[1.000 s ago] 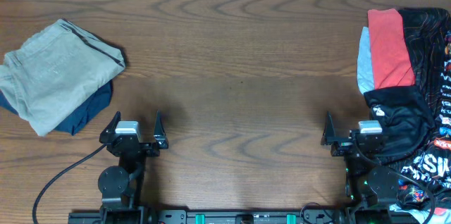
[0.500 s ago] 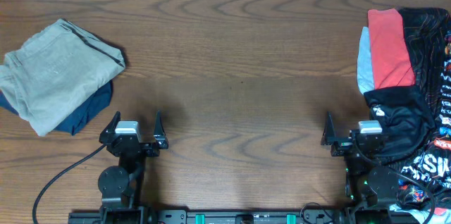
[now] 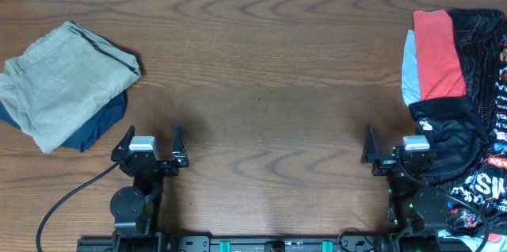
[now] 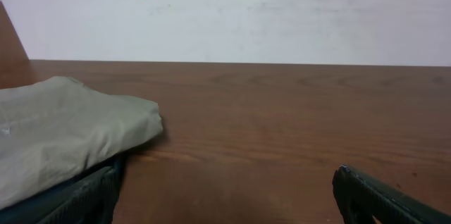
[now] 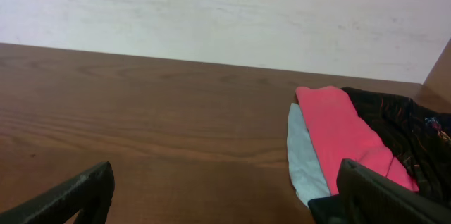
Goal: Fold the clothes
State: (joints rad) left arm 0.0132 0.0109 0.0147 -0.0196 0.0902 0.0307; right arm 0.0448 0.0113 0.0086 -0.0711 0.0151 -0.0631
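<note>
Folded pale khaki-grey shorts (image 3: 63, 82) lie at the table's far left on top of folded navy shorts (image 3: 99, 125); the khaki shorts also show in the left wrist view (image 4: 63, 132). At the right edge lies a pile: a red piece (image 3: 438, 54), a light-blue piece (image 3: 409, 70) and black printed pieces (image 3: 475, 125); the red piece (image 5: 345, 136) and light-blue piece (image 5: 303, 160) show in the right wrist view. My left gripper (image 3: 150, 141) is open and empty near the front edge. My right gripper (image 3: 396, 145) is open and empty, beside the pile.
The brown wooden table (image 3: 269, 85) spans the view. A black cable (image 3: 71, 196) runs from the left gripper toward the front left. A pale wall (image 4: 232, 13) stands behind the table's far edge.
</note>
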